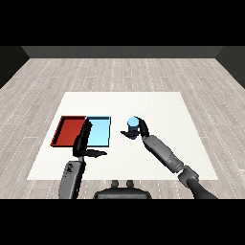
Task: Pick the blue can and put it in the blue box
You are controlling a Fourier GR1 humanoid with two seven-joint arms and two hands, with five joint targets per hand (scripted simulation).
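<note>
A blue can (132, 124) stands upright just right of the light blue tray (101, 126). My right hand (140, 130) is curled round the can from the right and below, fingers wrapping its lower part. The light blue tray lies beside the red tray (67, 130) at the left of the table. My left hand (84, 139) hovers over the seam between the two trays near their front edge, fingers straight and pointing away, thumb sticking out to the right. It holds nothing.
The white table (158, 105) spreads wide to the right and behind the can. My right forearm (165, 155) runs diagonally from the lower right corner. My left forearm (72, 178) rises from the lower left.
</note>
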